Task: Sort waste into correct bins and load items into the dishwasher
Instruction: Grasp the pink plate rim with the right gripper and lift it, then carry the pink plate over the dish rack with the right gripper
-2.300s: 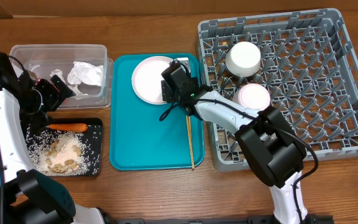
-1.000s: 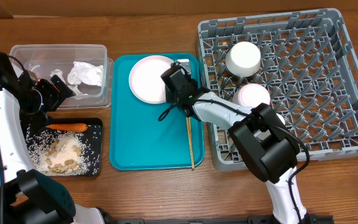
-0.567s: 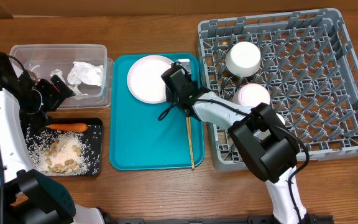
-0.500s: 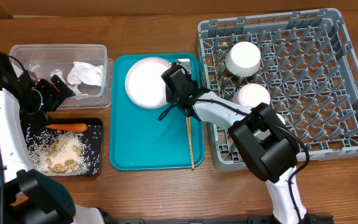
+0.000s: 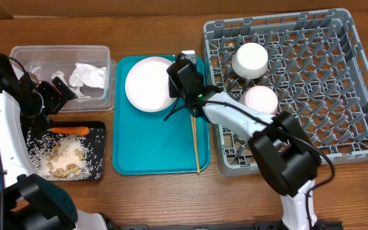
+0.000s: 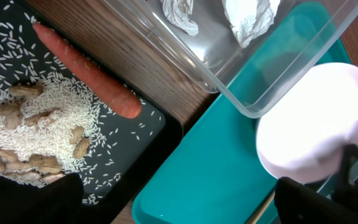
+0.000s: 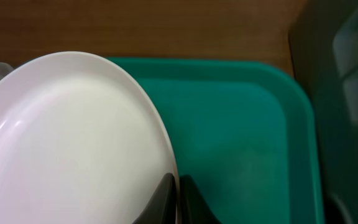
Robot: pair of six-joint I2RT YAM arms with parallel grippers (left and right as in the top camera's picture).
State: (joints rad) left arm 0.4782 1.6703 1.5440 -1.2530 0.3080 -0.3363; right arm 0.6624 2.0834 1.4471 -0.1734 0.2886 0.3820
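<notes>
The round white plate hangs tilted over the teal tray. My right gripper is shut on its right rim; in the right wrist view the fingers pinch the plate edge. Thin chopsticks lie on the tray's right side. Two white bowls sit in the grey dishwasher rack. My left gripper stands open and holds nothing, between the clear tub with tissue and the black tray with the carrot and rice.
The rack fills the right half of the wooden table, its left wall close to the teal tray. In the left wrist view the carrot lies beside peanuts and rice.
My right gripper has shut on the plate's rim, and the plate has shifted left and risen off the tray. The left arm has not moved.
</notes>
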